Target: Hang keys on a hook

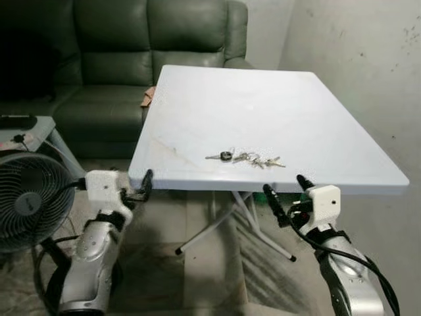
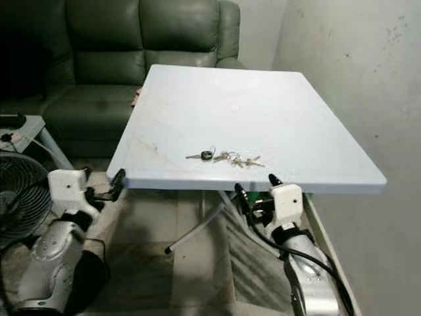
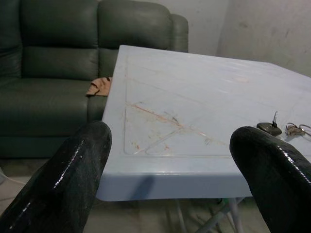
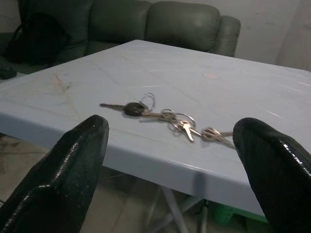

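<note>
step: keys [image 1: 245,158] pickup | right gripper [image 1: 287,196] jaws wide, above tabletop [image 1: 276,105] edge | left gripper [image 1: 143,185] jaws wide, unused | ring to be pinched, not loose blades

Keys [image 1: 245,157] lie on the table [image 1: 316,118] near its front edge, sofa [image 1: 131,59] behind.

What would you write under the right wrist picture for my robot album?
Open right gripper faces the keys lying near the white table's front edge, green sofa behind.
</note>
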`<state>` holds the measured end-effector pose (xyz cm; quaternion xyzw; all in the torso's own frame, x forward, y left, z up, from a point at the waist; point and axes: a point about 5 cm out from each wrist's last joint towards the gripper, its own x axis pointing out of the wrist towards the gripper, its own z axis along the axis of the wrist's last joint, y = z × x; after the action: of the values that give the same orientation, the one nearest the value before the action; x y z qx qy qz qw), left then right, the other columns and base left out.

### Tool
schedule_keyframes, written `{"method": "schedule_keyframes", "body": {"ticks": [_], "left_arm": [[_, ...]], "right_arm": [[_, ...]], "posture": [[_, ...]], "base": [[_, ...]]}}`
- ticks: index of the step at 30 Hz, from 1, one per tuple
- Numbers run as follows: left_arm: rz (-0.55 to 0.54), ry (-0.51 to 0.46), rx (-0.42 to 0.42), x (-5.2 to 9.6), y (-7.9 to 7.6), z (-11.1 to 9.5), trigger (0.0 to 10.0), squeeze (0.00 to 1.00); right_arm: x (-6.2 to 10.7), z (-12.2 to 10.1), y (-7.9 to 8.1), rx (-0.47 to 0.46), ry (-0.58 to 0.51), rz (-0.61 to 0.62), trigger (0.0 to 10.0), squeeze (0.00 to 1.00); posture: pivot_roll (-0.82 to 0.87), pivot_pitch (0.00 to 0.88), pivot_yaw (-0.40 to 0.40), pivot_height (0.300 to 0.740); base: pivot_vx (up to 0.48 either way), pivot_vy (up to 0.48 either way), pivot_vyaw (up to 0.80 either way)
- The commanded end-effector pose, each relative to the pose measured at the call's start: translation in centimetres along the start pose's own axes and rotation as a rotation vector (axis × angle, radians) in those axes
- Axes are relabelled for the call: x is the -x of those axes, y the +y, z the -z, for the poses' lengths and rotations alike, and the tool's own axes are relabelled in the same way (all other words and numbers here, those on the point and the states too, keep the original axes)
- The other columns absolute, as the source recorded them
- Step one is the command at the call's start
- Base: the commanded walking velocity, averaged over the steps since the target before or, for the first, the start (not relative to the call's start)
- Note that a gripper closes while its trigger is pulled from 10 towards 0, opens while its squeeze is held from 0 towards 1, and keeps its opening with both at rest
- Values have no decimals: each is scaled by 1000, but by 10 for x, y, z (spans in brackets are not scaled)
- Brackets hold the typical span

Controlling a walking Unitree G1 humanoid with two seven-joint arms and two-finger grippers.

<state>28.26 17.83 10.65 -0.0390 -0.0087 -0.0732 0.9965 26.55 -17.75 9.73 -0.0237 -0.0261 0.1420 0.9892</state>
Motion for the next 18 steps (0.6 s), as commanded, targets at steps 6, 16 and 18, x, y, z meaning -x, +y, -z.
{"method": "schedule_keyframes", "body": {"ticks": [6,16,18], "left_arm": [[-11,-8,-16,-2,4,-5,10000,0],[-14,-11,-10,-2,3,-6,10000,0],[-14,-13,-14,-2,3,-6,10000,0]], "right_arm": [[-3,-9,0,7,-28,-9,10000,0],[-5,-9,0,7,-30,-13,10000,0],[-4,-9,-1,8,-29,-12,10000,0]], "posture": [[16,0,-8,740],[16,0,-10,740],[16,0,-10,740]], "base": [[324,272,0],[411,121,0],[349,0,0]]}}
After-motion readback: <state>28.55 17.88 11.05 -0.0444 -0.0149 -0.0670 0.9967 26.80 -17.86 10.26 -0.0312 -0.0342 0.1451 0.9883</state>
